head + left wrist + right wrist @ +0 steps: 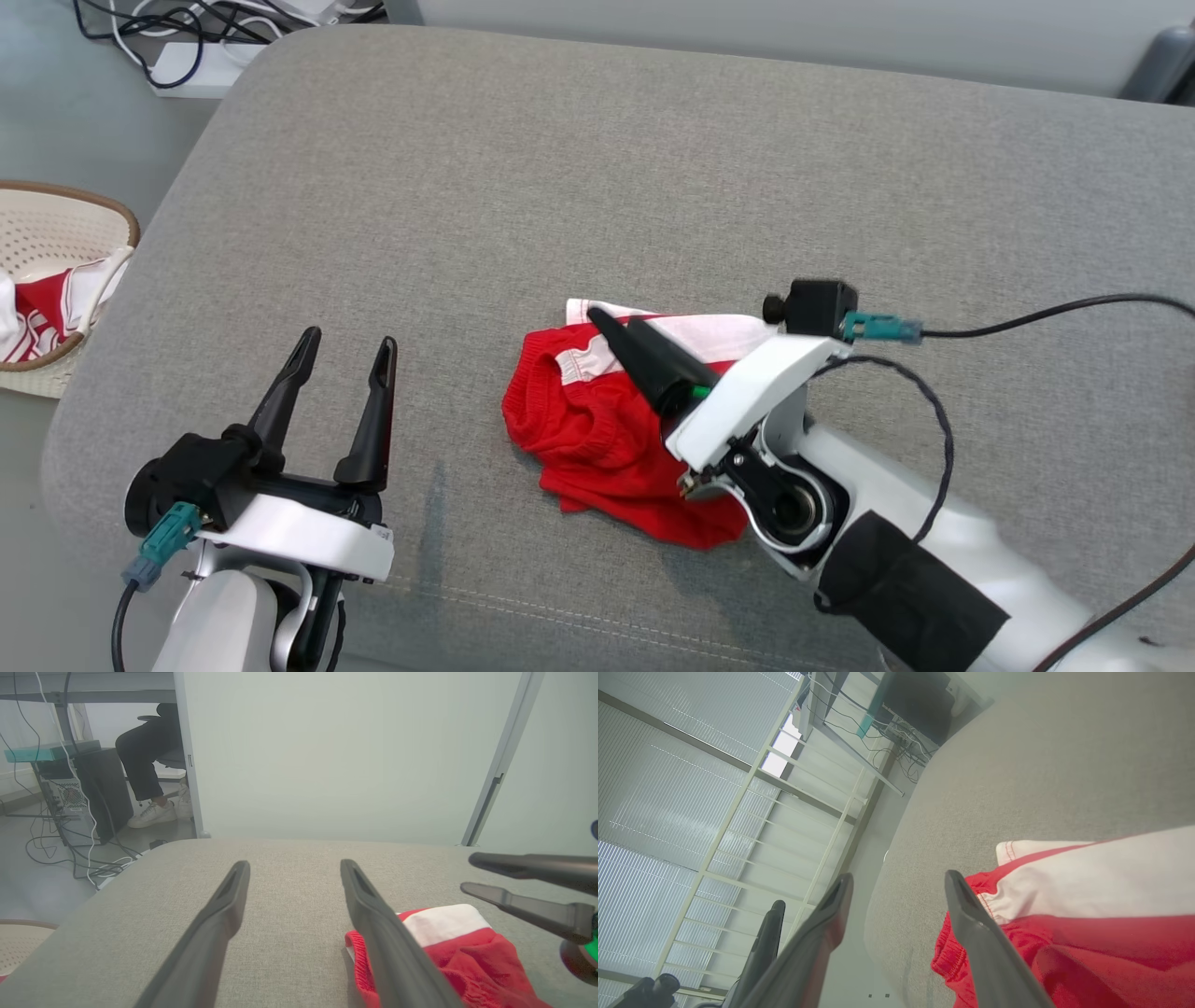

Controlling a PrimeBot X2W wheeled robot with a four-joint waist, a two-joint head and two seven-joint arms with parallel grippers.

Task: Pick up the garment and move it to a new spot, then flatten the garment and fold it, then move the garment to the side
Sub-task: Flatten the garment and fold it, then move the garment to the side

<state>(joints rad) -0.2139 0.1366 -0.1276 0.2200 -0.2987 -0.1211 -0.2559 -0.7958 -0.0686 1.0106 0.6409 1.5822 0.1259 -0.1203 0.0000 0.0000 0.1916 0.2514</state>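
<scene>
Head view: a crumpled red-and-white cloth garment (597, 429) lies near the middle of the grey fabric-covered tabletop (467, 187). The right end effector (897, 879) hangs over its white-banded edge, fingers spread apart and gripping nothing. The left end effector (349, 338) sits well off to the garment's left, likewise released, above bare fabric. A pale perforated basket (56, 219) holding red-and-white cloth stands beside the tabletop's left edge.

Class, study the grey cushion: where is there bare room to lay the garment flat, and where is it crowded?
Free: the wide far stretch of the grey cushion, from the garment to its back edge; also the strip between the left pincer and the garment. Crowded: the near right, where the right pincer hangs over the crumpled garment.
</scene>
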